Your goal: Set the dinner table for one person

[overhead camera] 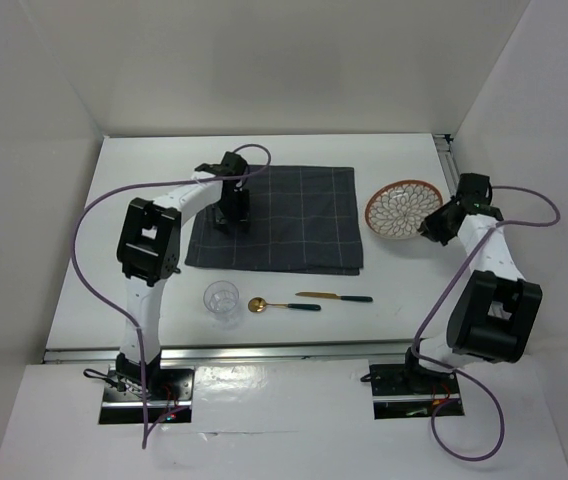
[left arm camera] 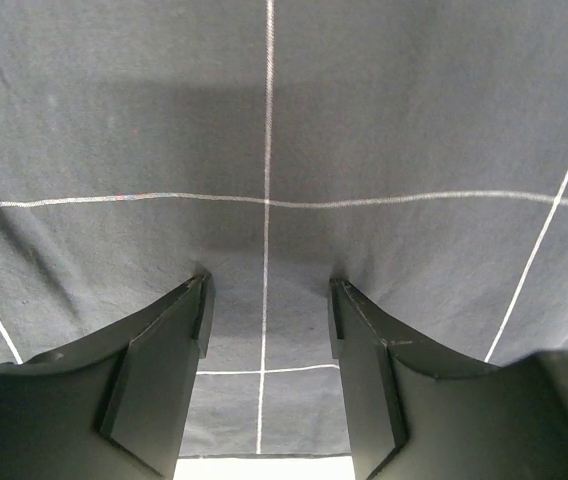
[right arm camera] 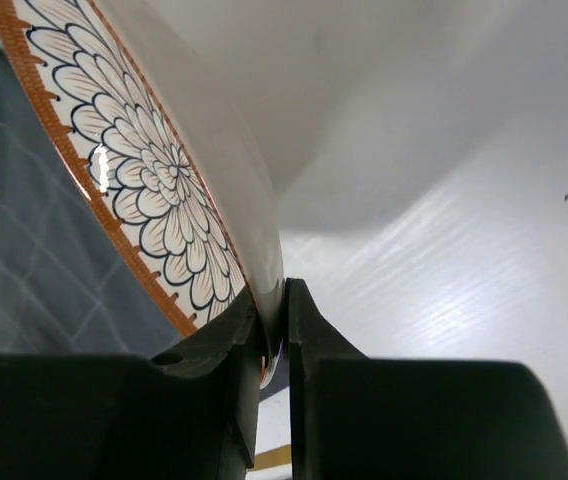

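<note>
Right gripper (right arm camera: 272, 322) pinching right rim of patterned plate (right arm camera: 154, 170), just right of checked mat (left arm camera: 384, 110). Left gripper (left arm camera: 267, 300) spread, over mat's left part. White dinner table (overhead camera: 404, 290) under everything; glass (overhead camera: 222, 299), spoon (overhead camera: 282, 305), knife (overhead camera: 334, 296) near mat's near edge.

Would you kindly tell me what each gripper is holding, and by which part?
The right gripper pinches the floral plate by its rim. The left gripper is open over the checked cloth mat, holding nothing.
</note>
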Tool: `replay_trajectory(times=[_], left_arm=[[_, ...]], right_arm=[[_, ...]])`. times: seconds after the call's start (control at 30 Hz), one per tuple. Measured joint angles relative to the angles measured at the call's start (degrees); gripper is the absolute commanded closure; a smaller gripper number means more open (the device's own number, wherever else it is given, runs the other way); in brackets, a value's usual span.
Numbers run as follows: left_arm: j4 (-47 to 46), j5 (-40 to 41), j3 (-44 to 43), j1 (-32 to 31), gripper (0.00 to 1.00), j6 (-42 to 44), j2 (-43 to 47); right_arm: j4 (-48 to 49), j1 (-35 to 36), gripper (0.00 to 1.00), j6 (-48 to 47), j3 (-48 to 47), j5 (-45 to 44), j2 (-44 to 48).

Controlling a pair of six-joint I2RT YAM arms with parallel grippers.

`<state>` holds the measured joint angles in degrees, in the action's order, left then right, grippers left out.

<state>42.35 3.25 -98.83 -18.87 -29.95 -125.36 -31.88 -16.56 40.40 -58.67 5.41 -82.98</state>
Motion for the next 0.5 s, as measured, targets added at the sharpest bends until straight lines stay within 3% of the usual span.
replay_trajectory(times=[0.27, 0.5], left_arm=[[-0.5, -1.5, -0.7, -2.8, 0.37, -0.2, -0.6], [1.5, -1.7, -3.3, -3.0, 0.32, -0.7, -1.4]], right_arm=[[-2.0, 0.1, 1.0, -1.7, -11.0, 4.2, 1.4], [-1.3, 13.2, 1.0, -2.0, -13.1, 8.4, -2.2]])
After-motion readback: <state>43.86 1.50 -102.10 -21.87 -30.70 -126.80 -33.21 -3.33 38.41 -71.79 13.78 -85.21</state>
